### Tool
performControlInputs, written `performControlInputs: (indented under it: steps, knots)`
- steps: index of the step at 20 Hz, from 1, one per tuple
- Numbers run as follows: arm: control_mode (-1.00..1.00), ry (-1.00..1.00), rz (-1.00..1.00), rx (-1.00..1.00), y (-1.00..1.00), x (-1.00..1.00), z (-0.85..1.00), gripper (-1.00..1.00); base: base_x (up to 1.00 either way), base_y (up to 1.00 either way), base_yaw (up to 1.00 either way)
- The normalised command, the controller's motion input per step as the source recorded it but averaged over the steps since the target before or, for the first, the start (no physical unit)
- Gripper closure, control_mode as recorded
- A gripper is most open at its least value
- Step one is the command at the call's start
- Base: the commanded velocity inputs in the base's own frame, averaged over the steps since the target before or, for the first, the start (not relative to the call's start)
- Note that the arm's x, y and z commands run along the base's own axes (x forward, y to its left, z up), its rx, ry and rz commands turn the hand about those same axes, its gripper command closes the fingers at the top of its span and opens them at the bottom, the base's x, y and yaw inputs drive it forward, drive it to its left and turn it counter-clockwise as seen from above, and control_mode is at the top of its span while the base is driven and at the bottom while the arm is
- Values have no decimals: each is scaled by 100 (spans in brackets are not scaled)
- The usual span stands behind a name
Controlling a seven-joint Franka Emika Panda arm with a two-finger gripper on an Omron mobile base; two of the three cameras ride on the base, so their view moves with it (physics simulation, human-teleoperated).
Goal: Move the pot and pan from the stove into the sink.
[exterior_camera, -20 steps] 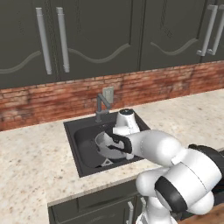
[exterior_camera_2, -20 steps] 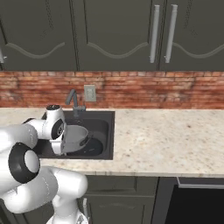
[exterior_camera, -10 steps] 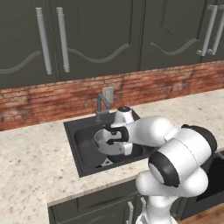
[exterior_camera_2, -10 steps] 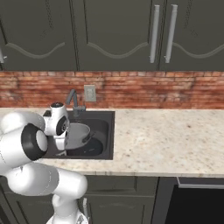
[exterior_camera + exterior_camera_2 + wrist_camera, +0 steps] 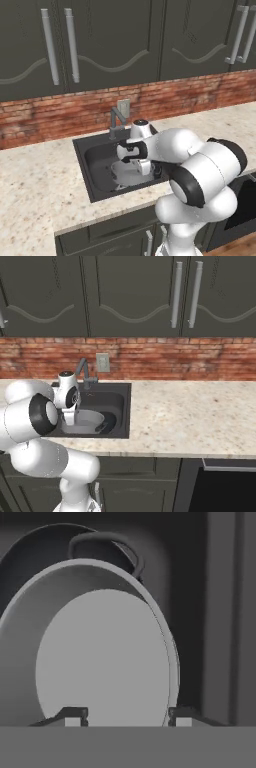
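Since the round grey metal pot [image 5: 100, 662] with its pale inside already lies in the dark grey rectangular sink [image 5: 92, 175], the first half of the job looks done. It rests on the basin floor, toward the front edge nearest the robot, as the left base view [image 5: 127, 175] and the right base view [image 5: 85, 420] both show.

Behind it in the hand view sits a shallow round black frying pan [image 5: 45, 547], its rim touching or just overlapping the pot's far rim; a dark curved handle [image 5: 107, 542] arcs over that spot, and I cannot tell which vessel it belongs to. In the right base view the dark shape [image 5: 106, 425] just beside the pot, toward the basin's right wall, is probably that same pan. If so, both vessels are in the basin.

Two-finger gripper [image 5: 125, 716]: fingers spread, one to each side of the pot's near rim, pinching nothing that I can see. Judged remaining: lift the hand out of the basin. Grey metal faucet [image 5: 82, 367] stands at the back edge.
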Motion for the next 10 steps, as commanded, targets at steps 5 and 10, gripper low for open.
performControlInputs:
  steps: [5, 10]
  knots:
    - [-100, 0, -4, 1, 0, 0, 18, -100, 0, 0, 0]
    - [-100, 2, -3, 5, 2, -17, 43, -100, 0, 0, 0]
